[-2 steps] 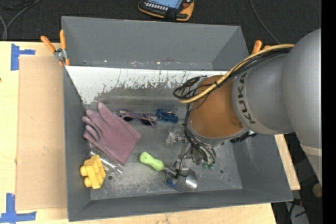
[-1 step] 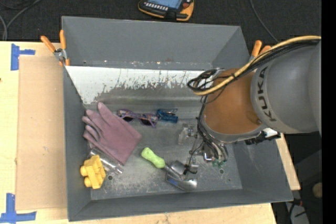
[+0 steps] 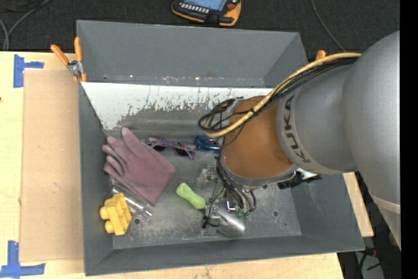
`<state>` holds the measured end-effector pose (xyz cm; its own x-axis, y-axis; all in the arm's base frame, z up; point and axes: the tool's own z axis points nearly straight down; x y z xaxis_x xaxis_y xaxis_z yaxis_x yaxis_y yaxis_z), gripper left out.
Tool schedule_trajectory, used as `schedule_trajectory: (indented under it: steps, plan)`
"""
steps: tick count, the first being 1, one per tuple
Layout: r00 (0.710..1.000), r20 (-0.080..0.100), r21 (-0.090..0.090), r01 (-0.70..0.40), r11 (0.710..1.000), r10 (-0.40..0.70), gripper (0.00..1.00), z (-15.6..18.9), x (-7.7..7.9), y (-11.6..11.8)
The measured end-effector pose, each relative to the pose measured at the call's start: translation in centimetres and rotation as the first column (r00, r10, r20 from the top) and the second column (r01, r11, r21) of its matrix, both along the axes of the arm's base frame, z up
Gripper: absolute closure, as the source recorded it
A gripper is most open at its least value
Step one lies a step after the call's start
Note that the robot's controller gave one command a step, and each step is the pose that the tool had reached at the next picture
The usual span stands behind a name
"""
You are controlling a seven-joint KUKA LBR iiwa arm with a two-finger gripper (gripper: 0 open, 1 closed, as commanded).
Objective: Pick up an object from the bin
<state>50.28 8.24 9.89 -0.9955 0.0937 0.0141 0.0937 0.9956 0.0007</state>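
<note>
My gripper reaches down to the bin floor near the front, right of the middle. A shiny silver metal thing lies at its tip; whether it sits between the fingers I cannot make out. A small light-green rounded piece lies just left of the gripper, apart from it. Behind the gripper, half hidden by the arm's orange cover, are a blue thing and a pair of purple-tinted glasses.
A mauve glove lies spread at the left of the bin floor. A yellow toy block sits in the front left corner beside a small clear item. The arm covers the bin's right half.
</note>
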Motion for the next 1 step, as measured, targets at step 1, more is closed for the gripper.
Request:
schedule_trajectory:
  steps: [1]
  plan:
    - [0.985,0.010,-0.005,0.170,0.985,-0.170,0.00,-3.04,-0.16,-0.21]
